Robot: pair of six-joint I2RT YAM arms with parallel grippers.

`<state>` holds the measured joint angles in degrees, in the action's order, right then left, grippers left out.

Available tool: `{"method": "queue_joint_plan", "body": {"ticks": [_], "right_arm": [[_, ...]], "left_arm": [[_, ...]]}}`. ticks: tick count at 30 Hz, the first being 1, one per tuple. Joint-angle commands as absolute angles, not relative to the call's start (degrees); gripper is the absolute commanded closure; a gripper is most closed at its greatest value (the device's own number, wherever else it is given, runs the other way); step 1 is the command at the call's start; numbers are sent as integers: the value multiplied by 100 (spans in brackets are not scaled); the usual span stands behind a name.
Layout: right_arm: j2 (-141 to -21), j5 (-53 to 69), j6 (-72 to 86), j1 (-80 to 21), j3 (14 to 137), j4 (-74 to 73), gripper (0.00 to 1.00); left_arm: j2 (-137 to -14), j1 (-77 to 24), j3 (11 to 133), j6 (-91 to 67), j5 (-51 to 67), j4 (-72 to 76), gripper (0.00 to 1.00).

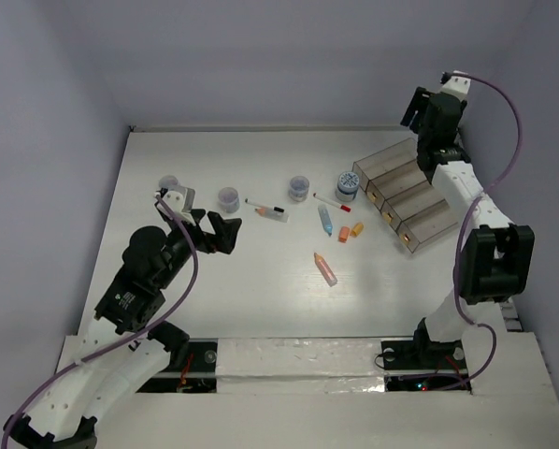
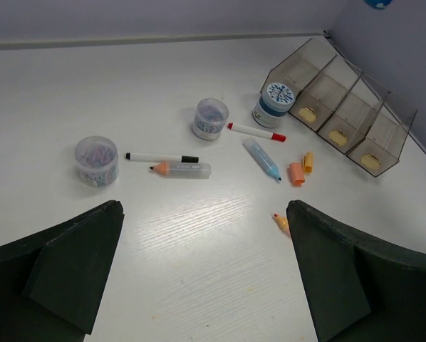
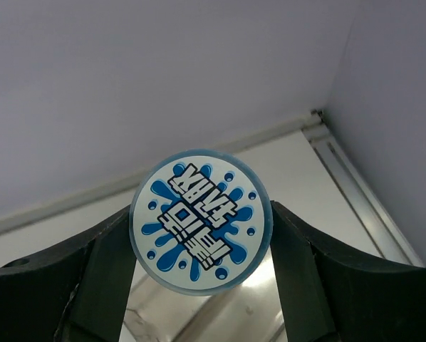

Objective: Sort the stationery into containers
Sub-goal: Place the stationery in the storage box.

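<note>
My right gripper is shut on a round jar with a blue splash-patterned lid, held high near the back wall. In the top view that gripper hangs above the far end of the smoky-brown organiser tray. My left gripper stands open above bare table at the left, with nothing between its fingers. A lidded jar stands beside the tray. Two white pens, a blue stick, orange sticks and a pink stick lie mid-table.
Three clear jars stand in a row at the back. A clear pencil-like piece with an orange tip lies under the black-capped pen. Walls close the table at the back and on both sides.
</note>
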<state>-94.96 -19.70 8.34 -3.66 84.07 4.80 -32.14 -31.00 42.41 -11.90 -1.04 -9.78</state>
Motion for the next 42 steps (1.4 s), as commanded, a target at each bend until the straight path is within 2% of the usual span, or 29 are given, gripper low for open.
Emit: {"method": "queue_joint_plan", "body": {"ticks": [1,21,35,39,41,42], "right_arm": [[-9729,-1837,695,-361,8236,711,57],[-11381,-1213,967,123,9307,510,56],[-11856,-1178,1072,176,9501,536,54],[-11892,-1230,1081,176,9448,536,47],[-11883,-1248,1099,176,9422,545,38],[-11857,-1257,1116,176,9396,554,28]], "left_arm": [[-3261,-3059,4201,-1213,-26,-721,1],[-3533,-2848,4201,-1169,114,-686,1],[-3665,-2689,4192,-1151,325,-633,1],[-3674,-2637,4192,-1143,378,-624,1],[-3665,-2637,4184,-1151,387,-624,1],[-3656,-2637,4184,-1151,378,-624,1]]}}
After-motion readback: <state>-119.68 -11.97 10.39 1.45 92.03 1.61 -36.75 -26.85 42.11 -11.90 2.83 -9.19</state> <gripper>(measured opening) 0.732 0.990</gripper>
